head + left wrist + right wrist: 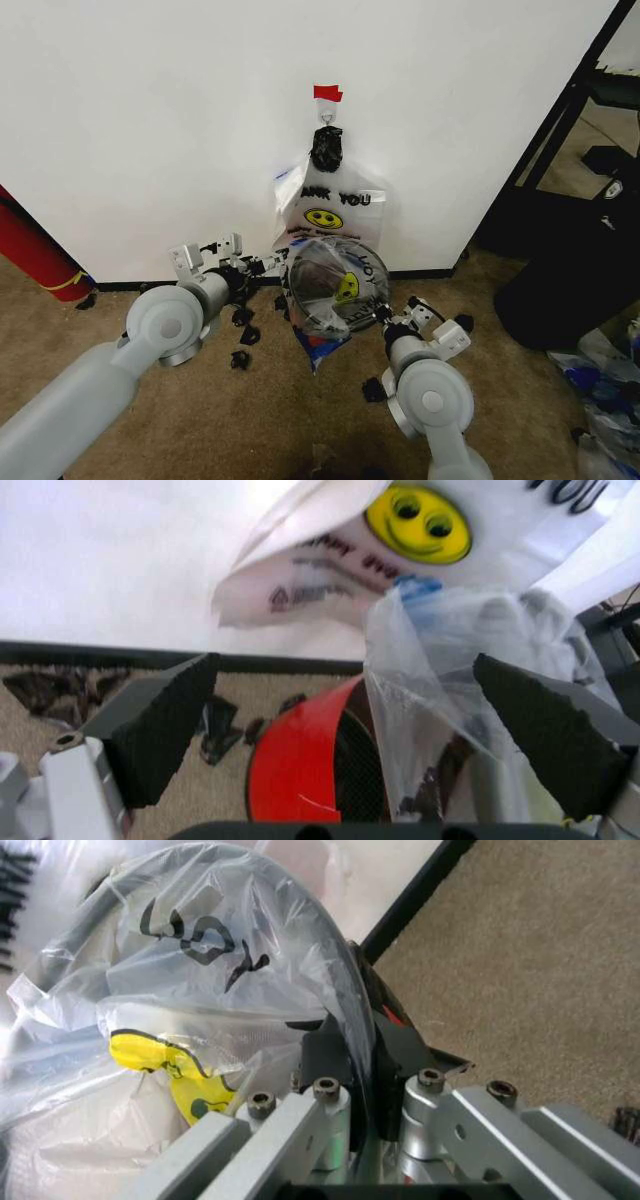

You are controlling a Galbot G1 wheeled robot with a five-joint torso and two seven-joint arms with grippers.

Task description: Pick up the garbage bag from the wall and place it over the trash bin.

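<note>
a thin translucent white plastic garbage bag with a yellow smiley lies crumpled over the small round dark trash bin below the white wall. the left gripper stands apart beside it; the right gripper pinches bag and rim.

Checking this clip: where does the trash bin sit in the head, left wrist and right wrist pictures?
Head view: trash bin, centre, at the wall's foot, draped in a garbage bag.
Left wrist view: its red base, low centre, between the left gripper fingers.
Right wrist view: its rim, centre, under the plastic.
Shared landmark: the bag's yellow smiley.
</note>
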